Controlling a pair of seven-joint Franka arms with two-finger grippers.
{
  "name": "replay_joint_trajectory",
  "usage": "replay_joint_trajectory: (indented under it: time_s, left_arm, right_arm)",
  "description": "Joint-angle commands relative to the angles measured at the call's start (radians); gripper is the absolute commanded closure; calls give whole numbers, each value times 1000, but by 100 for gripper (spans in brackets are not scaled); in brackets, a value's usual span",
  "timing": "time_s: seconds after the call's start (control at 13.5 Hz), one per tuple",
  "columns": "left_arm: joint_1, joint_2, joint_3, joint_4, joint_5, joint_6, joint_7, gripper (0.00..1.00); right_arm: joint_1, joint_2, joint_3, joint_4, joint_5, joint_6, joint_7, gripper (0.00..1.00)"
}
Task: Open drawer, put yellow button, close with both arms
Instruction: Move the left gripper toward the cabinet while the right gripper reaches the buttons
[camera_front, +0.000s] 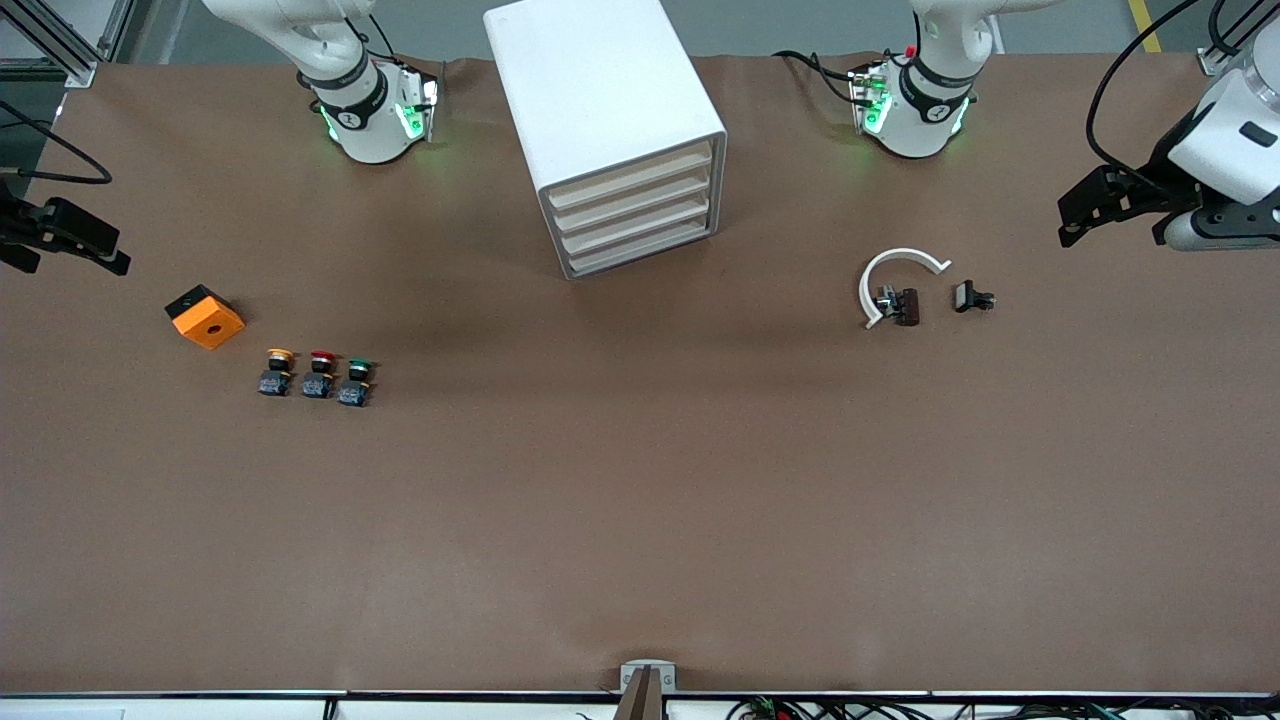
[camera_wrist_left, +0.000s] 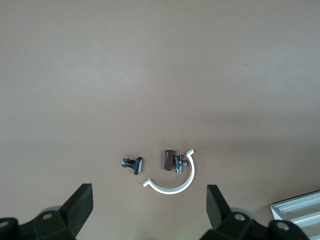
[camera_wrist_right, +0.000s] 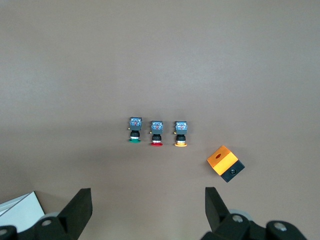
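The right gripper (camera_wrist_right: 145, 212), jaws wide and empty, hangs at the right arm's end of the table. Well below its fingertips, the yellow button (camera_wrist_right: 180, 134) stands in a tight row of 3, beside the red-capped button (camera_wrist_right: 156, 134), so a loose descent could nudge or grab that neighbour. The left gripper (camera_wrist_left: 150, 210), also wide, waits over its own end, well apart from the closed drawer unit (camera_front: 610, 130).

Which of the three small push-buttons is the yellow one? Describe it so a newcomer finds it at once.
Start at the white drawer cabinet and look toward the right arm's end of the table, nearer the front camera, to the orange box. Beside it stands a row of three small push-buttons. The yellow button is the end one closest to the box; its neighbours are the red button, then the green button.
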Motion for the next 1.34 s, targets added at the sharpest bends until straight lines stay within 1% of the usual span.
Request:
replay_joint_trajectory:
  time_s: [0.0,0.15,0.22,0.3,0.52,0.74,0.89,1.04,1.26]
  left_arm:
    - [11,8,-7,21,-4,-23,16,0]
    - [11,20,-5,27,-4,-23,13,0]
    - [11,35,-4,45,-1,-23,9,0]
    - [13,64,-4,59,2,-23,6,0]
    - [2,146,-5,59,2,-15,-5,0]
    - [-6,238,-15,56,-10,67,-31,0]
    - [-19,288,-18,59,-13,104,-109,0]
    - [-58,343,-18,65,-24,118,-250,0]
    - [-84,437,-18,68,-116,124,-462,0]
  right_arm:
    - [-18,-4,13,11,-8,-11,-13,0]
    - [-18,-4,12,11,-8,-11,-13,0]
    - [-18,-4,12,11,-8,-11,-13,0]
    - [-18,-4,12,11,-9,-9,-13,0]
    - [-18,-4,12,22,-8,-11,-13,0]
    - [-18,-2,12,25,-9,-8,-10,0]
    - [-18,-1,13,25,-9,-8,-10,0]
    - [-18,1,13,25,-11,-6,-11,0]
    - [-18,2,13,44,-14,-11,-16,0]
